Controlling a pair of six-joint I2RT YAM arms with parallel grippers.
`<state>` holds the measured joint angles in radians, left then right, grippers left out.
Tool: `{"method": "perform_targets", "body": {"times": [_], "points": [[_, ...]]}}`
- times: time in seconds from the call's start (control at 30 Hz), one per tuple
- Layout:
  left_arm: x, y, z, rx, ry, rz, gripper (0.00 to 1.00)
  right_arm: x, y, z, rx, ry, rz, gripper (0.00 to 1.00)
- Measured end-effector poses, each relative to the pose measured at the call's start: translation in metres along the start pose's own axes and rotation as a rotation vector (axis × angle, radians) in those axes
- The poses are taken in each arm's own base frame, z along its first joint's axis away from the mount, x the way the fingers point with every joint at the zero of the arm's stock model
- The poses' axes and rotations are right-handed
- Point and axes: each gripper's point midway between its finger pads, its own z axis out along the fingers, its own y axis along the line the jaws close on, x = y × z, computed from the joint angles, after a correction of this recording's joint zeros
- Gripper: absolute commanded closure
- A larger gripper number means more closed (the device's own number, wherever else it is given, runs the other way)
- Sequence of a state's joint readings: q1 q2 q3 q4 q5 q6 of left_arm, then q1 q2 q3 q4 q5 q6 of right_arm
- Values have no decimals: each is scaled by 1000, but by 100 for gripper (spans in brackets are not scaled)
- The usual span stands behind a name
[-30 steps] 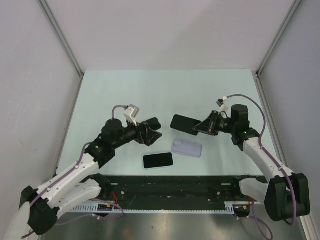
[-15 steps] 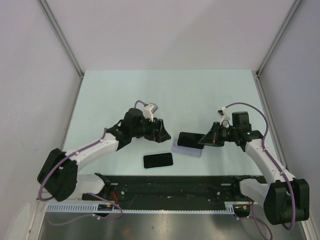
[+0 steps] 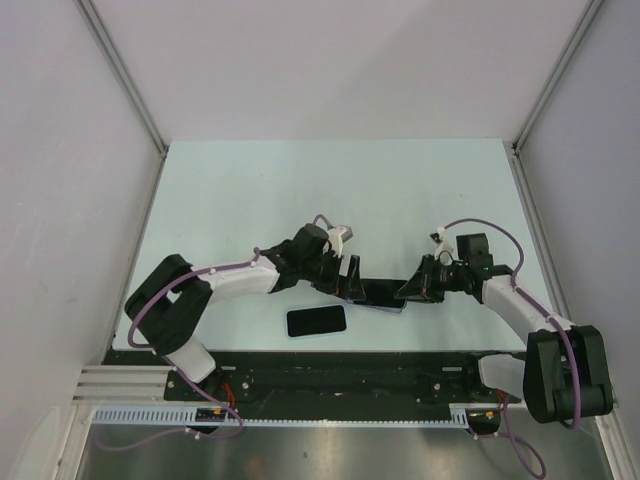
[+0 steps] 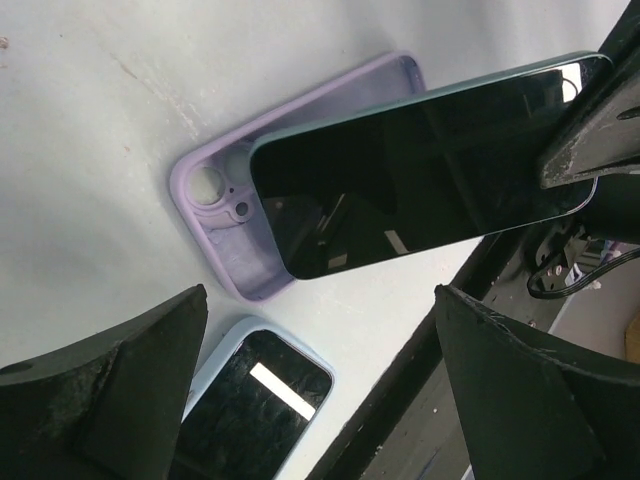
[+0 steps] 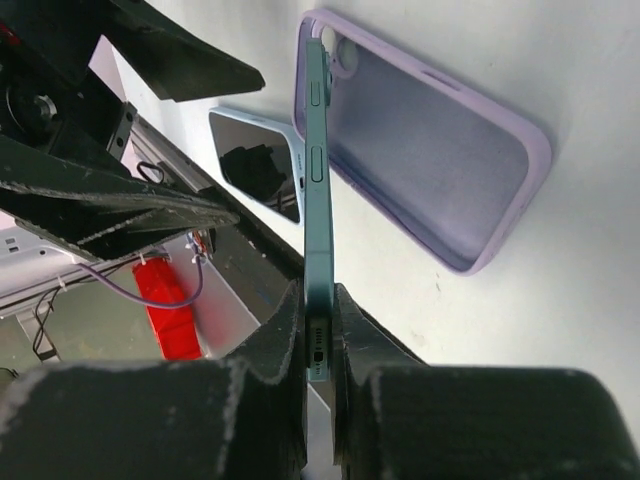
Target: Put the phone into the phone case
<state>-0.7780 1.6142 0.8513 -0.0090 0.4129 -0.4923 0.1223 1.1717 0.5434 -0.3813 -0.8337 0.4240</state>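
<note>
Top: right claw [image 3: 410, 291] pinches phone [image 3: 377, 291] by its end; left claw [image 3: 349, 280] spread wide, just beside it.
Left wrist: phone hangs tilted over purple case [image 4: 225, 240]; second phone [image 4: 250, 405] flat on worktop [image 4: 80, 150].
Right wrist: phone edge-on, above case.

A pale green table [image 3: 300, 190] sits inside a plain booth. 3 grey-white walls close it in: left wall [image 3: 60, 150], back wall [image 3: 330, 70], right wall [image 3: 600, 150]. 2 slanted metal posts – left post [image 3: 125, 80], right post [image 3: 556, 80] – mark the back corners. A black rail [image 3: 350, 375] runs along the near edge, with a white slotted duct [image 3: 300, 415] below it. The light is soft and even – shadows are faint.
</note>
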Motion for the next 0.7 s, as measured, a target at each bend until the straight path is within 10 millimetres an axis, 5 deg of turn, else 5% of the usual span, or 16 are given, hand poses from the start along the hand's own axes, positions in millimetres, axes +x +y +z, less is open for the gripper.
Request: {"method": "perform_targets", "body": {"times": [0.5, 0.7], "points": [[6, 11, 22, -27, 19, -53, 0, -4, -12, 22, -67, 17, 43, 100], [-7, 11, 33, -31, -9, -62, 0, -4, -21, 32, -87, 37, 96, 100]]}}
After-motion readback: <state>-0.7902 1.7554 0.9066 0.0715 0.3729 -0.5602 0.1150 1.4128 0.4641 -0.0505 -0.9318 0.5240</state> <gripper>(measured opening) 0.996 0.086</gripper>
